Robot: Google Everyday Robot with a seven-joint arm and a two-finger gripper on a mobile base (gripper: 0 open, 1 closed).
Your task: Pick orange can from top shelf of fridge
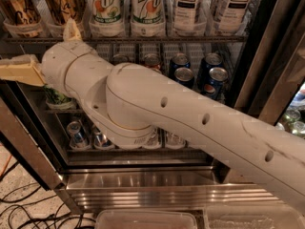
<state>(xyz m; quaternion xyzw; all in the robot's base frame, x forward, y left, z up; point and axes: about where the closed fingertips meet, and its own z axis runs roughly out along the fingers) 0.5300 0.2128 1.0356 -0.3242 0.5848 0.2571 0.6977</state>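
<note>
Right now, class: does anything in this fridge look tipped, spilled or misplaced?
Nothing stands out. The orange cans, 7Up cans and tea cans stand upright on the top shelf; the gripper sits just below it, at the left.

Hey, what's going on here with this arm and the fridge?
A robot arm stretches across the front of the fridge. Its gripper is at the far left, just below the top shelf, with nothing visibly in it. Two orange cans stand on that shelf above it, next to the 7Up cans. Neither has been picked yet.
</note>
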